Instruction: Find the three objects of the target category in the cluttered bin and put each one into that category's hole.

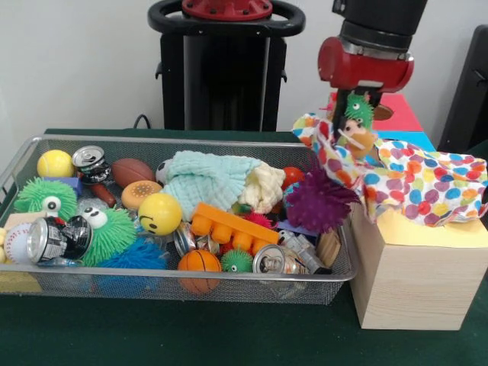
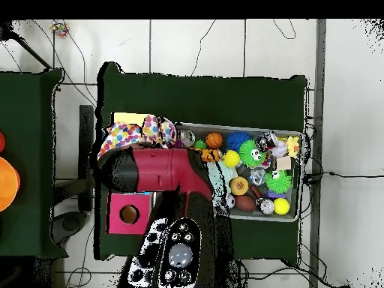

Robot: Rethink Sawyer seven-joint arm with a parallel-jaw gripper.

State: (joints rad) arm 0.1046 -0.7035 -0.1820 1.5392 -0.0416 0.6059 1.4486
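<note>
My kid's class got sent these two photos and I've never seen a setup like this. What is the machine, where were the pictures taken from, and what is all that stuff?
It is a single red and black robot arm working at a table covered in green cloth. One picture looks across the table at the robot; the other looks straight down from above.

A wire bin holds a jumble: spiky rubber toys, balls, crushed cans, an orange block and a pale cloth. Beside the bin stands a wooden box draped with a polka-dot cloth.

The end effector hangs over that box with a small green-haired toy at it; whether it is gripping the toy is hard to make out.
</note>
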